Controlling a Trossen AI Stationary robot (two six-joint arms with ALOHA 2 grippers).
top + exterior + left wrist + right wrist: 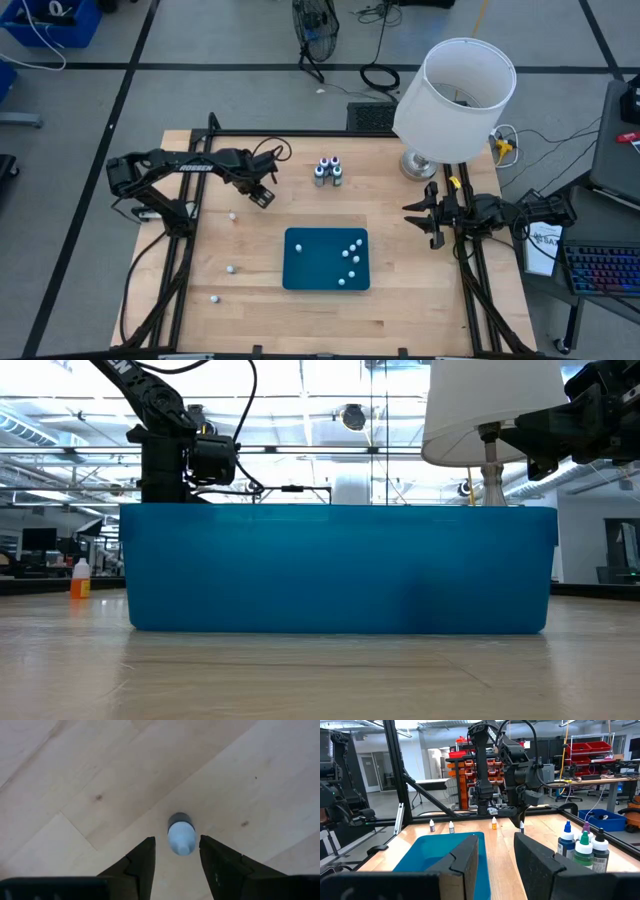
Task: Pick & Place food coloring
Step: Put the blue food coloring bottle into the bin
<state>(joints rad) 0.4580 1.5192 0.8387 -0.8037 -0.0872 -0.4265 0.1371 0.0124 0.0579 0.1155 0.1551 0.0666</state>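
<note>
**Operator:** Tray (300,262) sits mid-desk from overhead, teal, with several small food coloring bottles (351,254) lying in its right half. I count three more loose ones on the bare wood to its left (231,214), (229,268), (213,298).

**Second:** Where is the left tool?

**Operator:** Left tool (263,196) is over the desk (400,300) up and left of the tray. My left wrist camera gives what overhead cannot: one white-capped bottle (180,836) standing on the wood, seen from above, just ahead of the gap between the fingers (142,865). They are parted wider than the bottle and hold nothing.

**Second:** And the right side?

**Operator:** Right tool (430,214) waits near the right edge, beside the lamp (455,95). Its fingers (467,862) are spread and empty. That wrist camera also shows a cluster of taller dropper bottles (583,847); overhead they stand near the back edge (328,171).

**Second:** Low camera?

**Operator:** Mostly the tray's front wall (340,570); nothing inside it shows from there.

**Second:** Room to move?

**Operator:** Open wood lies all round the tray, widest on the left, where the loose bottles are well apart.
</note>
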